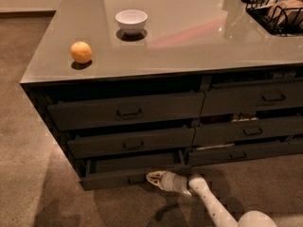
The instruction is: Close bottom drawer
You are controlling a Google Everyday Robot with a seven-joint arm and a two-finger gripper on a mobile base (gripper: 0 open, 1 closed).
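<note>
Carpet (33,174) lies open around my gripper (152,177), low beside the bottom drawer (106,179), at its jutting front edge; whether it grasps, I cannot tell.

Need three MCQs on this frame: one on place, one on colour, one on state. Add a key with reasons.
1. Where is the hand? A. Raised high. B. Low, at the bottom drawer front. C. Out of view.
2. What colour is the bowl? A. White. B. Blue. C. Black.
3. What state is the bottom drawer in? A. Flush shut. B. Partly pulled out. C. Taken out entirely.
Key: 1 B, the hand sits just above the floor by the drawer's front; 2 A, it reads white on the grey countertop; 3 B, its front juts past the drawers above.
</note>
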